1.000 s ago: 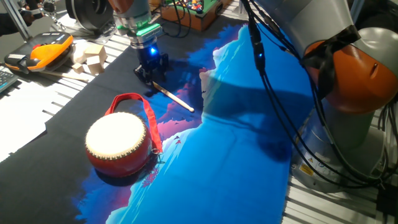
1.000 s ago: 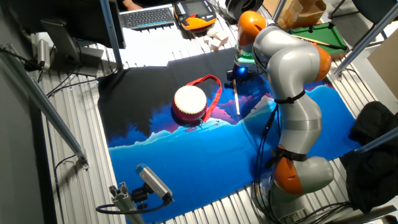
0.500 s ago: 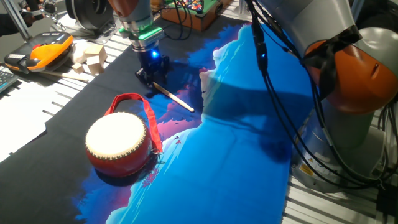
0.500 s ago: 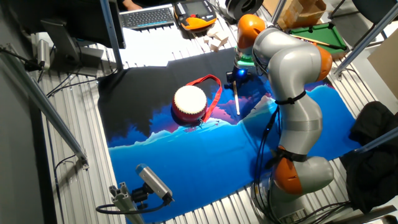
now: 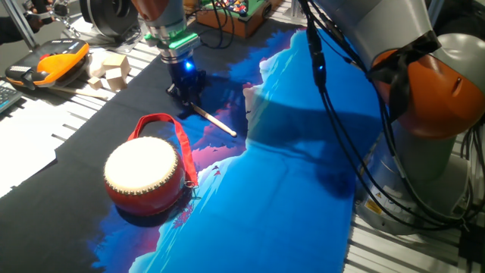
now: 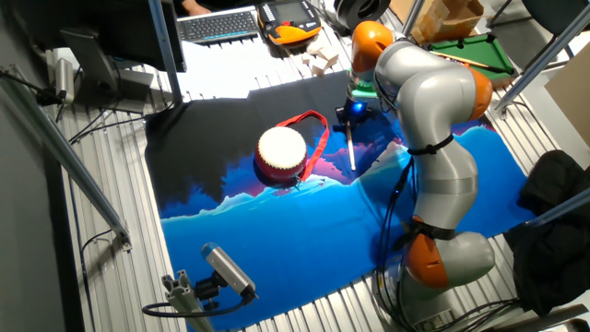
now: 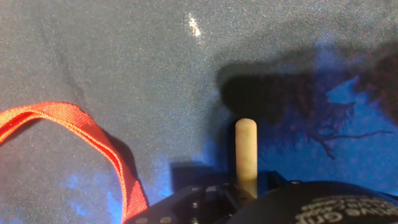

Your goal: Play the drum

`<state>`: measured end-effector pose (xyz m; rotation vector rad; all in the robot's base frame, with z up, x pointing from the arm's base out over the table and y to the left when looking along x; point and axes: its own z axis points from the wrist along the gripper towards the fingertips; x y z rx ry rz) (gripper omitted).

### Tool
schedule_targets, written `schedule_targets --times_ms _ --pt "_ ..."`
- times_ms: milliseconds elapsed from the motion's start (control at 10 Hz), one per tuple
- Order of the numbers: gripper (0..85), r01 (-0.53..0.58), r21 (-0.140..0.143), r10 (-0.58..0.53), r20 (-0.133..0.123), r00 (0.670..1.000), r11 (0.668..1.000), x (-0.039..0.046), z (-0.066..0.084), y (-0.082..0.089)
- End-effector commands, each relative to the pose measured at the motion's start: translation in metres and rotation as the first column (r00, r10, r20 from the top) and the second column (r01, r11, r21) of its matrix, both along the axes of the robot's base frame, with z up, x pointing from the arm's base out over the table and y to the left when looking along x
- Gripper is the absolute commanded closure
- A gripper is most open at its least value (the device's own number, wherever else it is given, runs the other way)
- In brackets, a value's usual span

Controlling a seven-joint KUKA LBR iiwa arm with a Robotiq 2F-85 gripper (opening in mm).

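A blue and black cloth (image 5: 288,174) covers the worktop. The tool (image 5: 186,89) is low over one end of the stick (image 5: 213,119); I cannot tell if it grips. The drum (image 5: 145,174) stands near. An end grip may let the stick tilt or slip.

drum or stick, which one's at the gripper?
The wooden stick: the gripper sits over its far end. The drum lies apart, nearer the camera.

In the hand view, the drum's body is cut off, only its red strap (image 7: 74,134) showing. The stick's (image 7: 245,155) near end is hidden behind the gripper (image 5: 186,89), whose fingertips cannot be made out.
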<state>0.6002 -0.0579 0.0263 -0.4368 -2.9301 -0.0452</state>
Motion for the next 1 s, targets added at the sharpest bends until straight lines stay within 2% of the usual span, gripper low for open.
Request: schedule_targets --times_ms 0,100,200,300,400,600,900 --pt "51.0 -0.005 0.000 0.005 0.000 1.000 1.000 0.0002 0.000 0.000" --pt "68.0 -0.018 -0.002 0.018 -0.005 1.000 1.000 0.0006 0.001 0.001" --pt "68.0 -0.026 0.005 0.026 -0.011 1.000 1.000 0.0008 0.001 0.001" --pt "85.0 -0.039 0.013 0.039 -0.023 0.999 0.999 0.0014 0.002 0.000" --pt "85.0 -0.041 0.026 0.042 -0.028 0.999 0.999 0.0019 0.003 -0.001" --pt "85.0 -0.044 0.031 0.045 -0.045 0.998 0.999 0.0029 0.006 -0.002" --pt "85.0 0.025 0.069 -0.018 -0.097 0.995 0.997 0.0058 0.042 -0.001"
